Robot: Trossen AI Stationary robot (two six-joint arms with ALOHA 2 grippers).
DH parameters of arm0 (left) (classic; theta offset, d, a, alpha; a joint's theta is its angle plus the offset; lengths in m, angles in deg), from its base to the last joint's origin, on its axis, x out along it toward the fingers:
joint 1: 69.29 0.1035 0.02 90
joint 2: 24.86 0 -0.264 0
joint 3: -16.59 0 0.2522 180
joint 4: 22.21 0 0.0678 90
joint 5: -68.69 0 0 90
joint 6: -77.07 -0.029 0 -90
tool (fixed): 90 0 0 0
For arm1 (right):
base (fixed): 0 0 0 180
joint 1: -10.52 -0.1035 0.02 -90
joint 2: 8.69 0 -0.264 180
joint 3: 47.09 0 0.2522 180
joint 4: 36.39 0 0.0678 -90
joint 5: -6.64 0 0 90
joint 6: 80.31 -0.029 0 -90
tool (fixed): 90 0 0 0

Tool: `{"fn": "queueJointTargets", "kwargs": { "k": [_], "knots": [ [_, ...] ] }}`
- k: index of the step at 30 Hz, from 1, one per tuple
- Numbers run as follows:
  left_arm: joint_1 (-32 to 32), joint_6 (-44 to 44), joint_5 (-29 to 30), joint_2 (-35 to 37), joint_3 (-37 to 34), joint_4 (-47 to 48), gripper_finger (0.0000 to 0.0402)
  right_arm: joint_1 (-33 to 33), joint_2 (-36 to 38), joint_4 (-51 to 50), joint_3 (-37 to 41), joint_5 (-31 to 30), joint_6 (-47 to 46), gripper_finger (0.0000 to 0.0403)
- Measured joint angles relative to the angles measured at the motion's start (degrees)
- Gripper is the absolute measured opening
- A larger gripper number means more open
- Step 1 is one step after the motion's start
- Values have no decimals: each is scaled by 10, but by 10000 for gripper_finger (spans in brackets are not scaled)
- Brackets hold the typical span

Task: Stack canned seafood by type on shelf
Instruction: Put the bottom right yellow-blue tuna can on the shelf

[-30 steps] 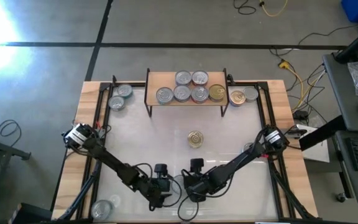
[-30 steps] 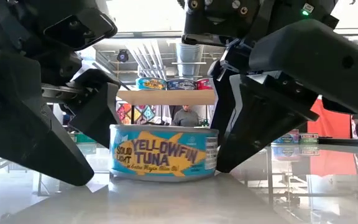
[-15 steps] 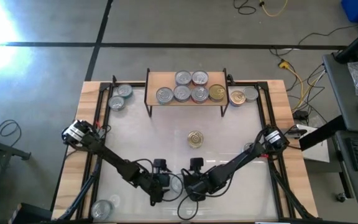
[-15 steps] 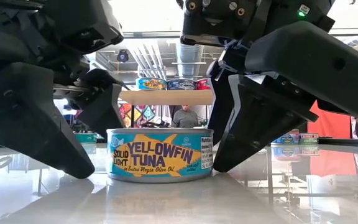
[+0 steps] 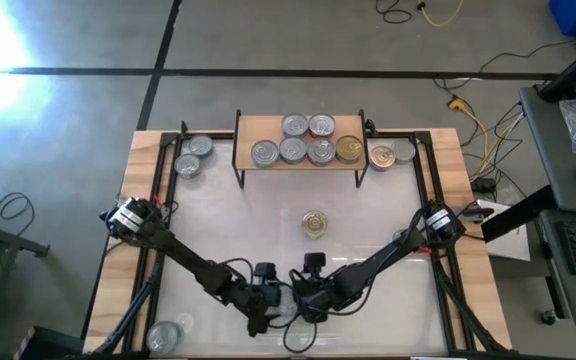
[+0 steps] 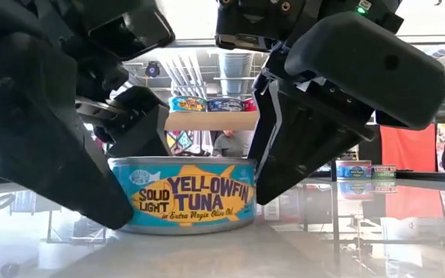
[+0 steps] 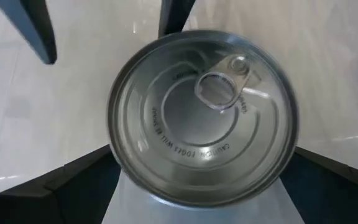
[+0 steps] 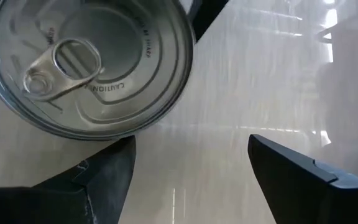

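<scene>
A silver-topped tin labelled yellowfin tuna (image 6: 184, 202) stands on the white tabletop close to the near edge (image 5: 286, 300). My left gripper (image 7: 202, 152) is open and points down over it, one finger on either side of the tin (image 7: 204, 118). I cannot tell whether those fingers touch its wall. My right gripper (image 8: 191, 140) is open just right of the tin (image 8: 86, 62), which lies outside its fingers. The wooden shelf (image 5: 258, 128) stands at the far edge and carries several tins, one of them gold-topped (image 5: 348, 148). My right gripper has the outer side of one finger (image 6: 288, 158) against the tin's side wall on its right (image 6: 252, 193). It comes slanting down from the far right. The tin stands upright on the tabletop, pull-tab lid up.
A gold-topped tin (image 5: 314, 222) stands alone mid-table. More tins sit left of the shelf (image 5: 193, 155) and right of it (image 5: 393, 155). Another lies at the near left corner (image 5: 168, 335). Black frame rails run along the table's sides.
The tuna tin has slid along the table toward the near edge and a little left. My right gripper's finger has stayed against its right side throughout. The tin now sits between my left gripper's fingers, which stood clear to its left a second ago.
</scene>
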Motion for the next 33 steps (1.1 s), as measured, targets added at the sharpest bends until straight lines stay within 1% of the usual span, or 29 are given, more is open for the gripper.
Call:
{"fn": "queueJointTargets", "kwargs": {
  "k": [5, 8, 13, 16, 20, 29, 33],
  "knots": [
    [1, 8, 19, 4, -3, 23, 396, -6, 5, -34, 0, 12, -7, 298],
    [1, 17, 20, 8, -3, 35, 396, -14, 9, -54, 0, 23, -21, 304],
    [1, 37, 19, 13, -3, 39, 396, -22, 9, -21, 0, 30, -26, 311],
    [1, 67, 19, 12, -4, 9, 396, -21, 9, 8, 0, 11, -33, 306],
    [1, 78, 20, 0, -4, -16, 396, -20, 8, 46, 1, 11, -14, 295],
    [0, 62, 28, -5, -6, -54, 396, -21, 7, 65, 3, 11, -7, 286],
    [0, 50, 51, -22, -7, -80, 396, -21, 7, 69, 7, 9, -6, 287]
  ]
}}
